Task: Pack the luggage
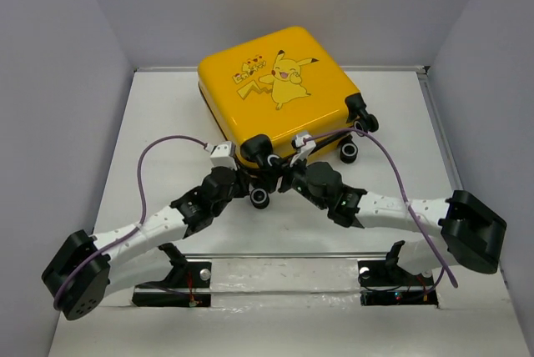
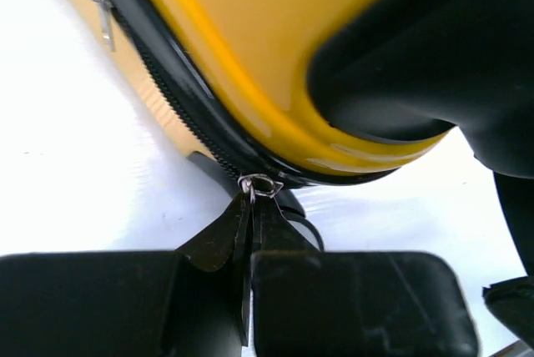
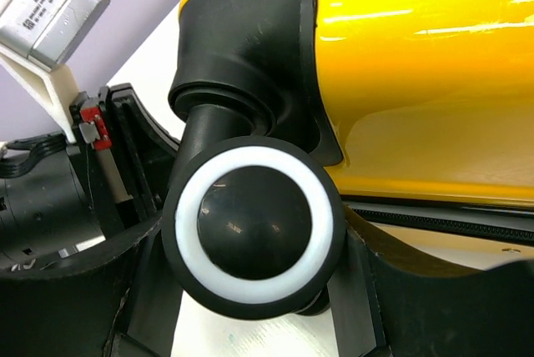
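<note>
Packing looks nearly done: the small yellow hard-shell Pikachu suitcase (image 1: 275, 82) lies shut on the white table (image 1: 158, 123), left gripper (image 2: 250, 290) pinching its metal zipper pull (image 2: 259, 185), right gripper (image 3: 250, 315) spread around a black wheel (image 3: 253, 225), zipping seemingly left.

Top external: fixed high above and behind both arm bases, tilted forward and down, far enough back to take in the whole white surface (image 1: 167, 107), both arms and the entire luggage (image 1: 275, 94). Left wrist: mounted low, sighting along the left fingers (image 2: 359, 299) at the near edge of the luggage, very close, showing yellow shell, black zipper band and a metal zipper pull (image 2: 257, 183). Right wrist: just as close, facing a white-ringed wheel (image 3: 253, 225) between the right fingers (image 3: 442, 299), with the left arm's wrist camera (image 3: 54, 2) at upper left. Shared by all three: that near edge of the luggage.
</note>
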